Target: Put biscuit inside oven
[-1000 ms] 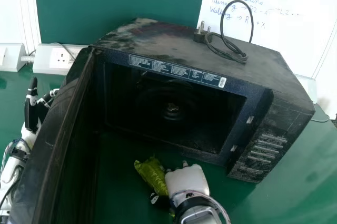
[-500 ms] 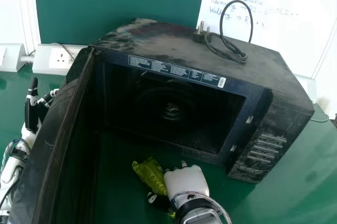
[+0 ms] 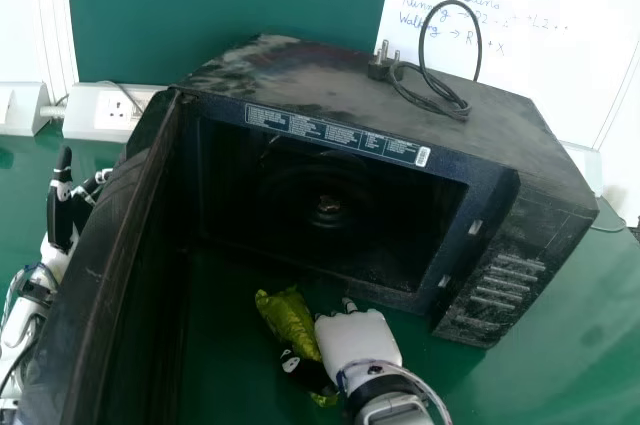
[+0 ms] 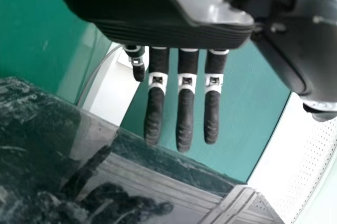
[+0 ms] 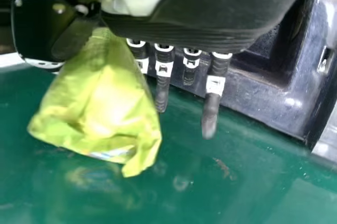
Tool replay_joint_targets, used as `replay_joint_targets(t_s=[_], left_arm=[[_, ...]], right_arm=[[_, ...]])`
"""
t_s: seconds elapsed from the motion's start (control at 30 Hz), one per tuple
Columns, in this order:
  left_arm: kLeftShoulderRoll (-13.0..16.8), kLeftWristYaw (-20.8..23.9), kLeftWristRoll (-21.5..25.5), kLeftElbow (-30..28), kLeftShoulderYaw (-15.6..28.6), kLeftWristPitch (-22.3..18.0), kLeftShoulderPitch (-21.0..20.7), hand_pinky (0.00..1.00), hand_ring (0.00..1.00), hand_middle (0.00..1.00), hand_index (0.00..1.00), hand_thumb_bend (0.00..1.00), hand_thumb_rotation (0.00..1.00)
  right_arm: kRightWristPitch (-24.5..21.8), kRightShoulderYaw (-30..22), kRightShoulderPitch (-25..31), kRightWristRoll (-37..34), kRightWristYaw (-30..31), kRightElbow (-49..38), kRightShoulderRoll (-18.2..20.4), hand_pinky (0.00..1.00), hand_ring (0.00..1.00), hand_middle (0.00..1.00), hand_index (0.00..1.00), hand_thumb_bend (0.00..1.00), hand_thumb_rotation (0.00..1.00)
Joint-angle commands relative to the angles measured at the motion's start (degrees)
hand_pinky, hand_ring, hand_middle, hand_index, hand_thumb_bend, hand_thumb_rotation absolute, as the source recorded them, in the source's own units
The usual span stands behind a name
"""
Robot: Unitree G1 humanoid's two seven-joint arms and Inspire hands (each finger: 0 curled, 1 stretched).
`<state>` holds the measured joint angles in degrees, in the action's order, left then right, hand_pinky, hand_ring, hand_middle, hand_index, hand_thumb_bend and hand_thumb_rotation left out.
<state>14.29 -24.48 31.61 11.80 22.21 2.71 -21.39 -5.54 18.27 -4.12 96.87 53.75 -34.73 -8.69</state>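
The fingers (image 5: 163, 70) of the right hand (image 3: 360, 340) are clamped on the green biscuit packet (image 5: 100, 97), which goes between them and the thumb. Compared with the earlier head views, this hand has shifted slightly to the right, and the far end of the packet has come a little nearer to the oven opening. For the task this is, I think, a small adjustment before the insertion: the packet is outside, in front of the cavity, and it should now go forward and over the lower edge. The left hand (image 3: 60, 213) is beyond the open door (image 3: 95, 265), its fingers straight and apart.

By count, I see 2 hands, 1 packet, 1 microwave oven (image 3: 300, 90) with 1 door, 1 power cable (image 3: 430, 93) on its top, and 1 desk (image 3: 520, 375)
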Motion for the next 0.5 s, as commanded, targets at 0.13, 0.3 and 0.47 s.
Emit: replay_joint_targets(t_s=[0.13,0.3,0.47], left_arm=[[0.42,-0.19,0.14,-0.19,0.14,0.28,0.58,0.26,0.32,0.4,0.49,0.52,0.07],[0.41,-0.16,0.02,-0.02,0.05,0.36,0.45,0.26,0.32,0.4,0.49,0.52,0.07],[0.34,0.03,-0.28,0.09,-0.01,0.11,0.39,0.26,0.32,0.4,0.49,0.52,0.07]], right_arm=[[0.62,-1.29,0.32,-2.71,1.22,-1.16,-1.0,0.27,0.26,0.47,0.49,0.53,0.0],[0.29,-3.13,0.67,-5.49,-0.81,-3.97,-0.81,0.39,0.31,0.47,0.49,0.53,0.0],[0.47,-5.66,-0.52,-8.28,-0.16,-6.69,-1.54,0.52,0.39,0.43,0.53,0.52,0.0]])
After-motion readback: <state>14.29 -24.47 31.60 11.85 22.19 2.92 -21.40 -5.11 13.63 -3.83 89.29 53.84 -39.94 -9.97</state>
